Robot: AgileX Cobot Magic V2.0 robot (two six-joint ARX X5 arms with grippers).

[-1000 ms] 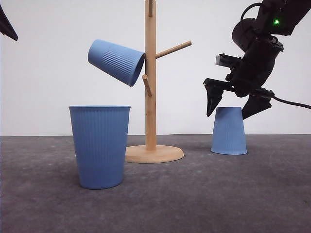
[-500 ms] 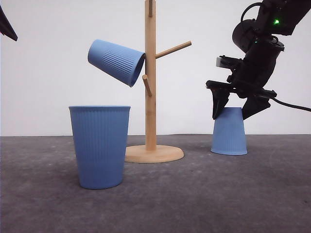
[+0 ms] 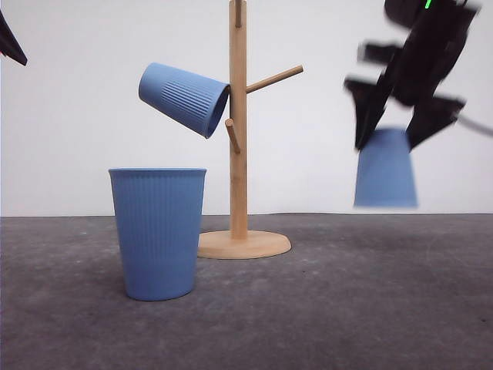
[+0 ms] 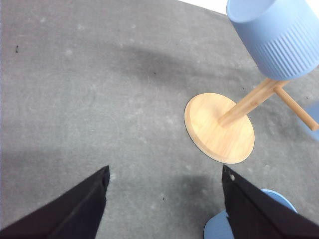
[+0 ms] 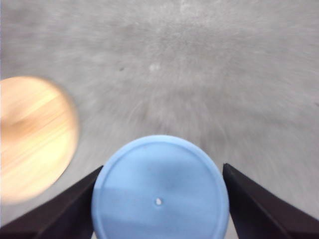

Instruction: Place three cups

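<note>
Right black two-fingered gripper (image 3: 394, 142) clamped on an upside-down light-blue ribbed tapered cup (image 3: 385, 179), fingers pressed against both sides near the flat smooth base, cup lifted clear of the grey table (image 3: 323, 308) and blurred in the front view. Seen from the right wrist, same cup (image 5: 159, 191) base-up between the dark fingers (image 5: 60, 209), just beside the blurred round foot of the stand (image 5: 32, 139).

Second light-blue ribbed cup (image 3: 159, 233) stood upright, mouth up, on the table to the left of the tan wooden pegged stand (image 3: 239, 154), nearer the camera than the stand. Third light-blue ribbed cup (image 3: 185, 99) hung tilted on a peg, mouth against the post, base pointing up and left; from the left wrist, this cup (image 4: 276, 37) above the round wooden foot (image 4: 219, 128).

Left black gripper (image 4: 164, 194) spread wide, nothing between the fingers, held above the table; upright cup's rim (image 4: 219, 230) partly hidden behind one finger (image 4: 254, 211).
</note>
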